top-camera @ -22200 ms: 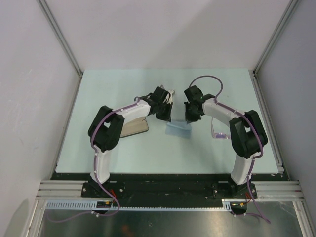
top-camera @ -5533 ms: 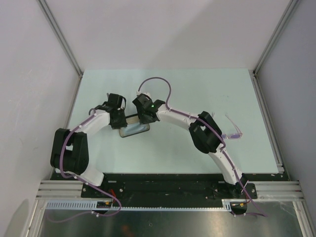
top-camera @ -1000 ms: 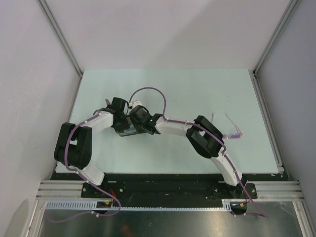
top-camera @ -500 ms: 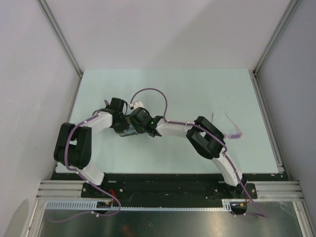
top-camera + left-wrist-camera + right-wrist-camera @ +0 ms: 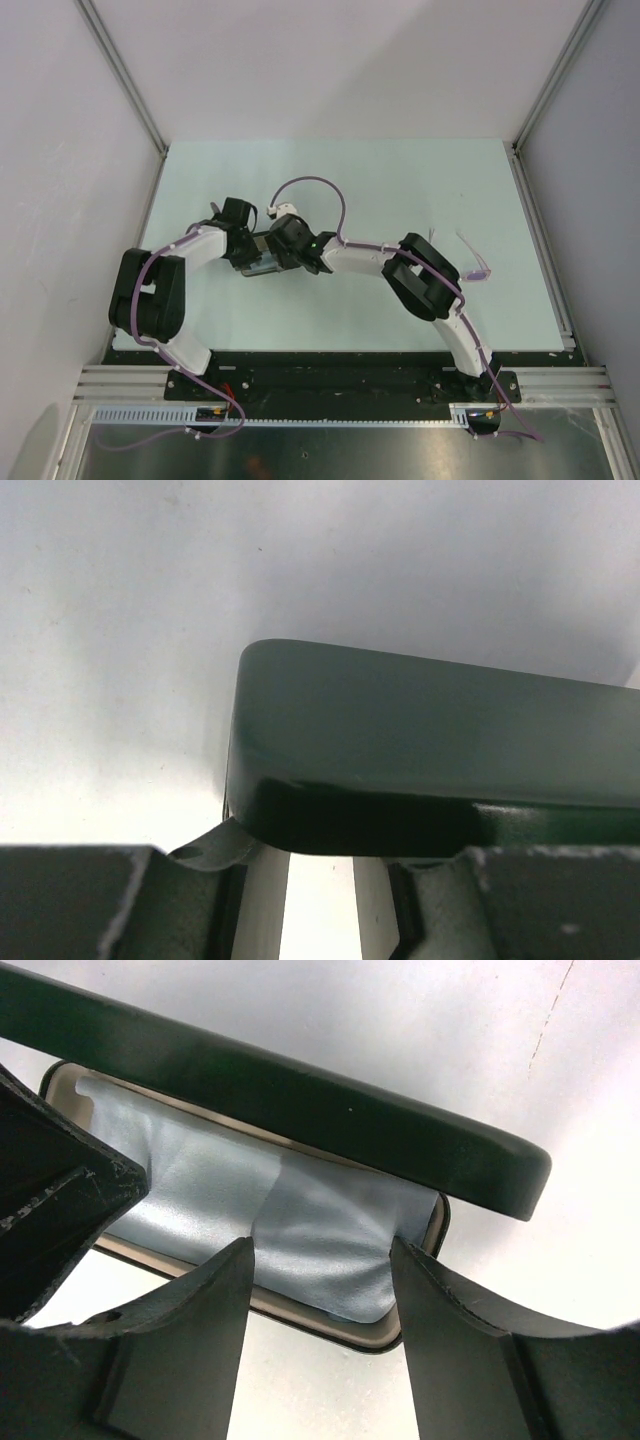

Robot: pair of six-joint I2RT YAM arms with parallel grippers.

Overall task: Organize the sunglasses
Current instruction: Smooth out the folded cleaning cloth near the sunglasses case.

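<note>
Dark green case [image 5: 300, 1090] lies open left of centre in the top view, with a pale blue cloth [image 5: 300, 1220] inside. Over the cloth, the right gripper [image 5: 320, 1260] spreads its fingers wide. Whether the left gripper [image 5: 320, 900] grips the case rim cannot be told. At far right lie the sunglasses [image 5: 472, 268], well apart.

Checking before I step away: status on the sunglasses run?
Right gripper open over the cloth inside the open case. Left gripper at case edge, grip unclear. Sunglasses on the table, right side, untouched. Cloth occupies the case.
</note>
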